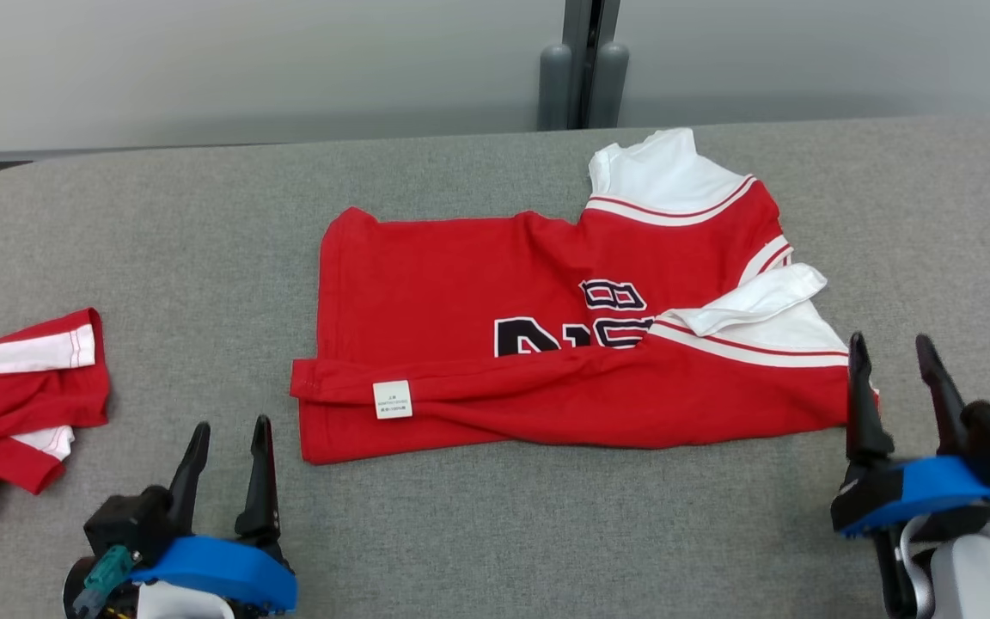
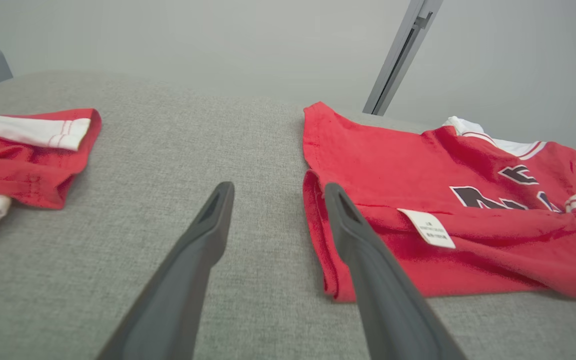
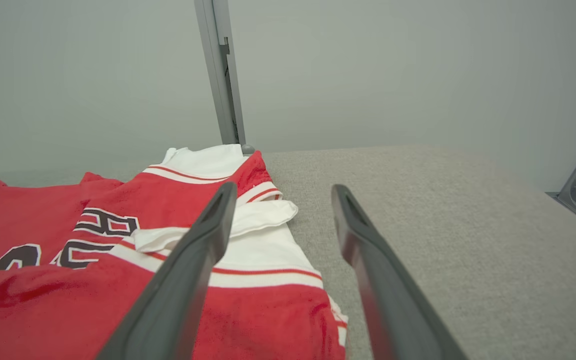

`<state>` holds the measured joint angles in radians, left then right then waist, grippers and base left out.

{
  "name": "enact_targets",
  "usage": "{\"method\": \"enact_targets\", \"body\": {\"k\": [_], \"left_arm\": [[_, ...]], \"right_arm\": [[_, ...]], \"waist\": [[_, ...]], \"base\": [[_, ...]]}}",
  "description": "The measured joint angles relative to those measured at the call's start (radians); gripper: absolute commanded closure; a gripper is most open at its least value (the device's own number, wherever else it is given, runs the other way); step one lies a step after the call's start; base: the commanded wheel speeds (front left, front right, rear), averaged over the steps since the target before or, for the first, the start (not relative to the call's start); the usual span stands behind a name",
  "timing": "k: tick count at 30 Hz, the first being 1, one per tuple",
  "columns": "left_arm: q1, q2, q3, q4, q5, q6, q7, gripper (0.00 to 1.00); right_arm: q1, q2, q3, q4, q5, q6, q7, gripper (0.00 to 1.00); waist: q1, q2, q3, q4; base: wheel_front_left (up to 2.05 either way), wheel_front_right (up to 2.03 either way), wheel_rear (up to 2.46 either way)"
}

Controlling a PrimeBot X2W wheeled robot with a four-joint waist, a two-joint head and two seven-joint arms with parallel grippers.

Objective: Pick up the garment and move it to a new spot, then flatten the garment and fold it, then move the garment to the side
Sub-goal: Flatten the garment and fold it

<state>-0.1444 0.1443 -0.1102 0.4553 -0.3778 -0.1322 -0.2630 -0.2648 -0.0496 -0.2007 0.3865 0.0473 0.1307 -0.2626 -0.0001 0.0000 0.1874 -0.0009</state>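
At frame centre, garment (image 1: 461, 292) lies part-folded on bench (image 1: 160, 258) — left end effector (image 1: 232, 423), right end effector (image 1: 890, 340) spread, empty; folding looks unfinished.

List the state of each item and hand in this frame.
Red shirt: lying on the table, partly folded, near edge turned over, label showing.
Second red garment: crumpled at the table's left edge.
Left hand: open, holding nothing.
Right hand: open, holding nothing.
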Motion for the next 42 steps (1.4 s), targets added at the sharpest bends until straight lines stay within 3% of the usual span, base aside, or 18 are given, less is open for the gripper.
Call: {"method": "enact_targets", "body": {"k": [12, 20, 27, 42], "left_arm": [[0.205, -0.064, 0.058, -0.014, 0.128, 0.000, 0.000, 0.00], [0.234, -0.084, 0.053, -0.004, 0.158, 0.000, 0.000, 0.00], [0.197, -0.085, 0.025, 0.016, 0.138, 0.001, 0.000, 0.00], [-0.052, 0.008, -0.098, 0.144, -0.049, 0.001, -0.004, 0.00]], "right_arm": [[0.211, 0.000, 0.083, 0.050, 0.001, 0.000, 0.000, 0.00], [0.254, 0.000, 0.095, 0.076, 0.025, 0.000, 0.000, 0.00], [0.234, 0.000, 0.116, 0.070, 0.027, 0.000, 0.000, 0.00], [0.065, 0.000, 0.113, 0.023, 0.030, 0.000, 0.000, 0.00]], "waist": [[-0.0001, 0.0000, -0.146, -0.006], [0.0000, 0.0000, -0.186, -0.009], [0.0000, 0.0000, -0.138, -0.024], [0.0004, 0.0000, 0.068, -0.058]], "base": [[0.00, 0.00, 0.00], [0.00, 0.00, 0.00], [0.00, 0.00, 0.00], [0.00, 0.00, 0.00]]}}
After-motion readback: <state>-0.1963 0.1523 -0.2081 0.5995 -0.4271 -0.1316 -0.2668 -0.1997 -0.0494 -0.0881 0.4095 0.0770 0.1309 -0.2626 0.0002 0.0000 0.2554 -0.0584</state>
